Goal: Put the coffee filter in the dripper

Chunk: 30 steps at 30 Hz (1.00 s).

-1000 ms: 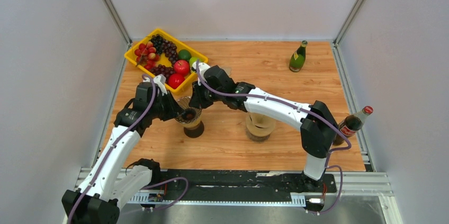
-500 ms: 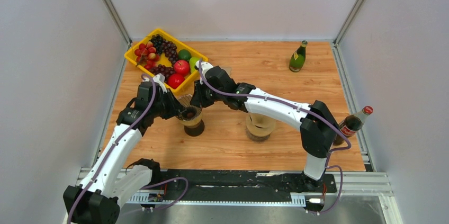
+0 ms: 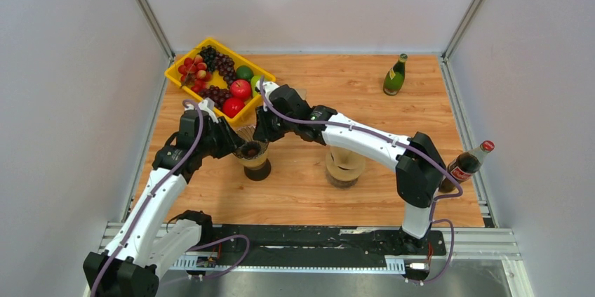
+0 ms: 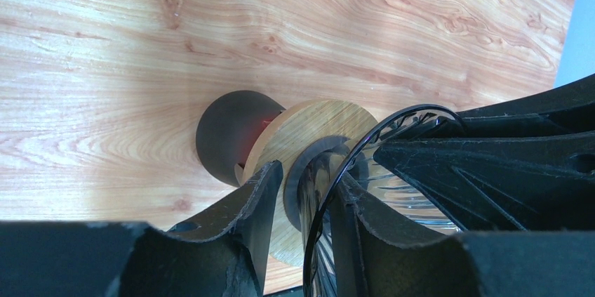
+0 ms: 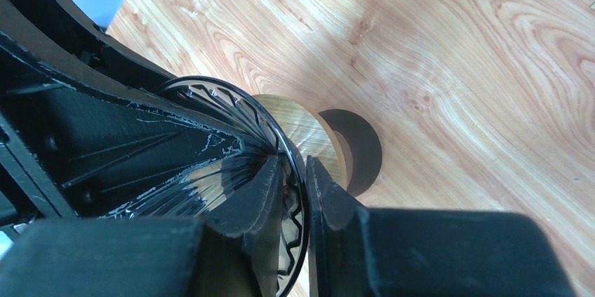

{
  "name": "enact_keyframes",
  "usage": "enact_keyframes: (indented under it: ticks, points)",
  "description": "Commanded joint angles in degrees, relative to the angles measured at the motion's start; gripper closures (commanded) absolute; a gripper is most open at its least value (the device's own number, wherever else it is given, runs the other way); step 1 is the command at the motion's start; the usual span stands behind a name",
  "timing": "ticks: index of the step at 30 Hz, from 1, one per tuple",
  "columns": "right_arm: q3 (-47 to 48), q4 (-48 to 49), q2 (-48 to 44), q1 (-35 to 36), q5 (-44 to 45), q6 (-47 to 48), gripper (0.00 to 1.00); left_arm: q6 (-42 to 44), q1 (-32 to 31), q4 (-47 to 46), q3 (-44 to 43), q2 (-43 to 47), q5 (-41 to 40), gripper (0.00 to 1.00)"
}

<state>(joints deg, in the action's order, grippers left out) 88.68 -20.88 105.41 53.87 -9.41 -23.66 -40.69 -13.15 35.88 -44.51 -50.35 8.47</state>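
Straddling the rim of the clear ribbed glass dripper (image 4: 407, 202), the left gripper (image 4: 305, 186) stands open. The right gripper (image 5: 295, 168) is almost closed there, but I cannot tell if it grips. Both should lift away straight, without tipping it. The beige paper coffee filter stack (image 3: 344, 166) seems well apart.

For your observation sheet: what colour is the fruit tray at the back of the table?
Yellow; the tray shows best in the top view.

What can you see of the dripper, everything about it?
The dripper is a clear ribbed glass cone with a dark rim, set in a wooden collar over a dark round base. It stands upright on the table, left of centre. The left gripper loosely straddles its rim; the right gripper pinches the opposite side.
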Motion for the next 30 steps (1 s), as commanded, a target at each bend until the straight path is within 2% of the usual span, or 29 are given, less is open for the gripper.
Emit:
enact_keyframes:
  ticks: [1, 7, 13, 17, 20, 24, 27, 30]
  points:
    - [2.16, -11.54, 2.83, -1.32, 3.79, 6.44, 0.79, 0.93, 0.75, 4.55, 1.20, -1.18, -3.04, 0.56]
    - [7.24, -11.95, 2.35, -1.35, 4.40, 8.64, 0.67, 1.67, 0.76, 4.78, -1.28, -1.02, -4.04, 0.46]
    - [11.66, -11.95, 2.30, -1.31, 0.34, 10.68, 0.55, 2.02, 0.81, 3.99, -3.61, 0.76, -4.34, 0.36]
    - [13.49, -11.97, 1.21, -1.37, -0.36, 12.46, 0.43, 2.55, 0.80, 2.83, -5.85, 1.30, -3.07, 0.23]
    - [14.84, -11.86, -0.21, -1.46, 0.26, 14.60, 0.33, 3.54, 0.80, 0.99, -8.43, 1.01, -0.99, 0.03]
    - [15.45, -11.81, -2.97, -1.94, 1.68, 16.55, 0.20, 4.49, 0.82, 0.43, -13.20, 1.15, -0.43, 0.00]
    - [15.06, -11.53, -5.25, -2.92, 2.07, 17.67, 0.03, 4.78, 0.76, -1.33, -14.11, 3.10, -1.77, 0.00]
    - [14.35, -10.52, -6.86, -4.75, 2.23, 18.18, 0.00, 4.70, 0.75, -2.99, -15.68, 4.09, -4.81, 0.00]
